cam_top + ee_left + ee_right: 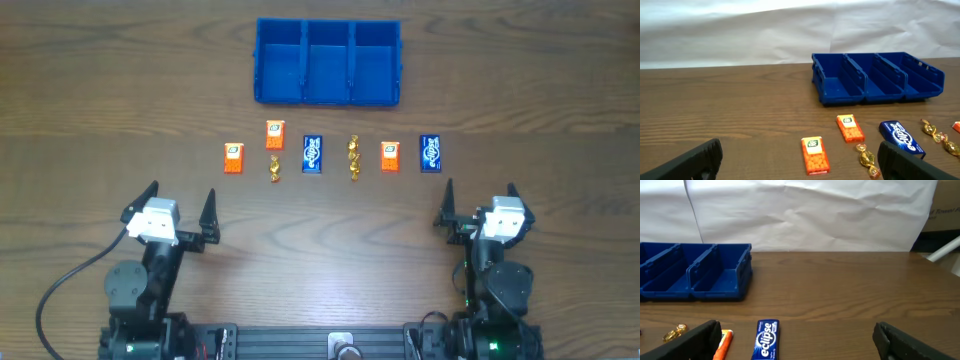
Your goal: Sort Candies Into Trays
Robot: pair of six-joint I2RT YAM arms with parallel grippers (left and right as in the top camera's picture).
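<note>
Blue tray [327, 97] beyond the candies [312, 154]

Left arm [150, 268]: stood at the lower left of the top view, folded back over its base, white wrist housing uppermost.
Left end effector [184, 190]: two dark fingers [692, 161] spread wide apart, nothing between them.
Right arm [497, 268]: stood at the lower right, likewise folded over its base.
Right end effector [480, 186]: fingers [910, 341] spread wide, holding nothing.
The two arms were well apart.
</note>
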